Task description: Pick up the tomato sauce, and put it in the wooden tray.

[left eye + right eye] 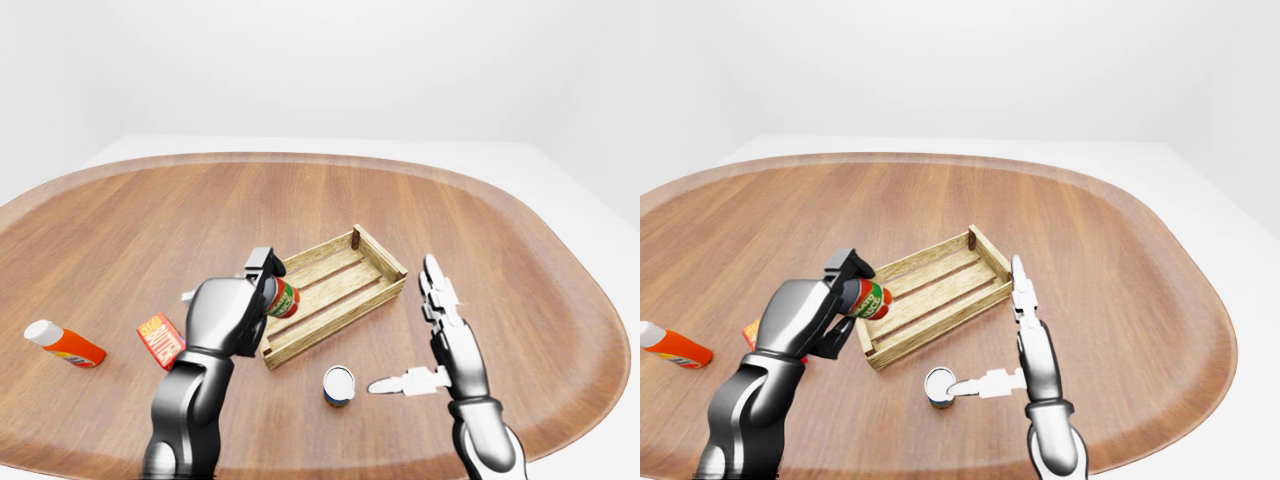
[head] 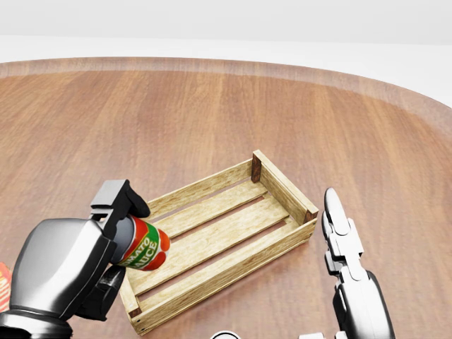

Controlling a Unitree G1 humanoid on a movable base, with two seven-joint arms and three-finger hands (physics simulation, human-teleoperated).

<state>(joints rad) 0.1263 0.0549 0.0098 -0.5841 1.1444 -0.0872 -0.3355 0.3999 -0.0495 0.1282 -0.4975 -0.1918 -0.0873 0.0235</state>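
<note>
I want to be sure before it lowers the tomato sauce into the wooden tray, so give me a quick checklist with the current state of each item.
1. Left hand closed round the tomato sauce: ok.
2. Sauce over the wooden tray: not ok, it hangs at the tray's left end wall in the head view.
3. Tray interior free of objects: ok.
4. Right hand away from the tray: ok, open, to its right.
5. Small can out of the path: ok, below the tray in the left-eye view.
6. Sauce upright: not ok, tilted.

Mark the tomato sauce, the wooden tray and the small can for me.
tomato sauce (image 2: 143,252), head view, on its red label.
wooden tray (image 2: 282,186), head view, on its right end wall.
small can (image 1: 339,385), left-eye view, on its top.
</note>
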